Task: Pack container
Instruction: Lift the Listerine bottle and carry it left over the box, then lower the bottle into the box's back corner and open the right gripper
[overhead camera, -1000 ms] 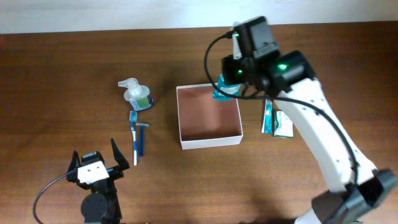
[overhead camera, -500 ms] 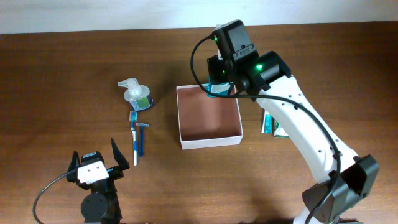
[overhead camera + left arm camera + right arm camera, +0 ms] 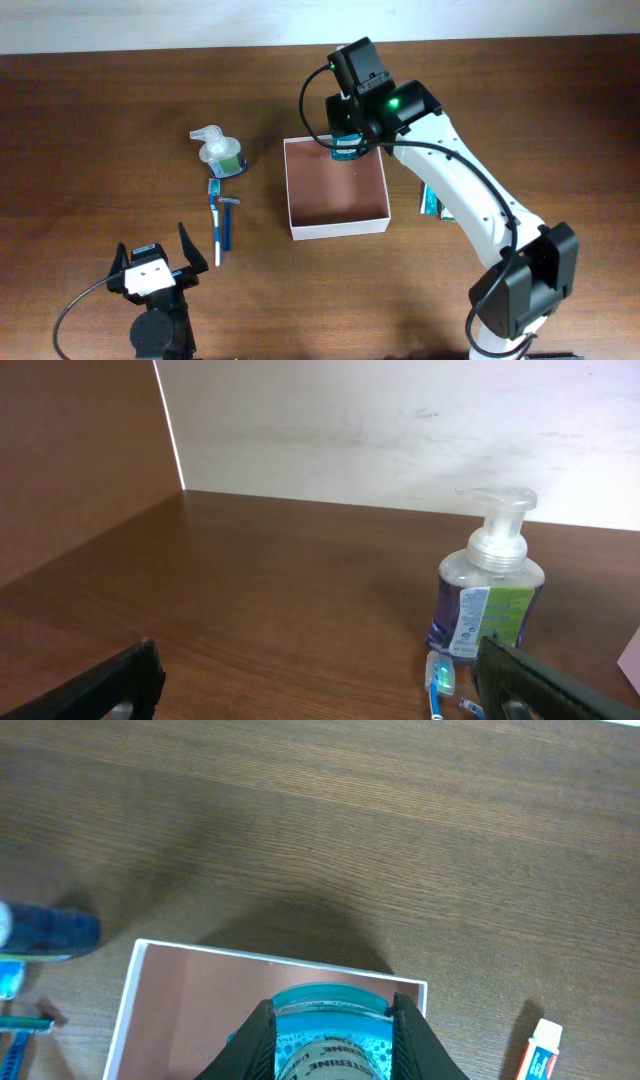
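The container (image 3: 330, 195), a shallow white-walled box with a reddish-brown bottom, sits mid-table. My right gripper (image 3: 349, 138) hangs over its far edge, shut on a teal bottle (image 3: 349, 150). In the right wrist view the two black fingers clamp the teal bottle (image 3: 330, 1035) from both sides, above the container's back wall (image 3: 200, 952); the right gripper (image 3: 333, 1010) hides the bottle's lower part. My left gripper (image 3: 155, 252) rests open near the front left with nothing between its fingers; in its own view the left gripper (image 3: 325, 685) looks across the table, with the pump soap bottle in sight.
A clear pump soap bottle (image 3: 220, 152) stands left of the container, with a blue toothbrush (image 3: 215, 225) and a razor (image 3: 229, 212) just in front of it. A toothpaste box (image 3: 431, 201) lies right of the container, partly under the right arm.
The right arm has carried the teal bottle leftward, from the container's back right corner to over its far edge. The left arm has not moved.
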You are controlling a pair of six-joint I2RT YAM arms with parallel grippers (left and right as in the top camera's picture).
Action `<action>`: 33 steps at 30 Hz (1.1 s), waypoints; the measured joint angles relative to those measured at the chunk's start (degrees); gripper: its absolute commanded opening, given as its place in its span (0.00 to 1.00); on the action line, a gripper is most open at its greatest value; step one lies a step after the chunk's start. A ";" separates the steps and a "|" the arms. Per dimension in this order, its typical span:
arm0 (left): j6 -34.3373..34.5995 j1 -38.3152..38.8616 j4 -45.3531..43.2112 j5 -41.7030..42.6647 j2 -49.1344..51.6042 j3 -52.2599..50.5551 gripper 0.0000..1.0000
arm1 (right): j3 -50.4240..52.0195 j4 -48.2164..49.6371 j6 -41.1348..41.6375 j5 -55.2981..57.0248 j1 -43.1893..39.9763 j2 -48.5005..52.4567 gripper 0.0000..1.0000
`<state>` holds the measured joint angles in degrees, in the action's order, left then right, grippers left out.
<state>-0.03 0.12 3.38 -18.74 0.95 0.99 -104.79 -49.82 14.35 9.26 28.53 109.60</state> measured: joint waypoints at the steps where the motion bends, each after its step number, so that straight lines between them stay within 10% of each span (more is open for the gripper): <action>1: 0.00 0.00 0.00 0.00 0.00 0.00 0.99 | 0.00 0.00 0.15 0.37 0.00 0.28 0.19; 33: 0.00 0.00 0.00 0.00 0.00 0.00 0.99 | 0.00 -0.28 2.16 1.90 -0.96 5.01 0.18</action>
<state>-0.03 0.12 3.38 -18.74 0.95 0.99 -104.79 -50.11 16.51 11.16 27.57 114.61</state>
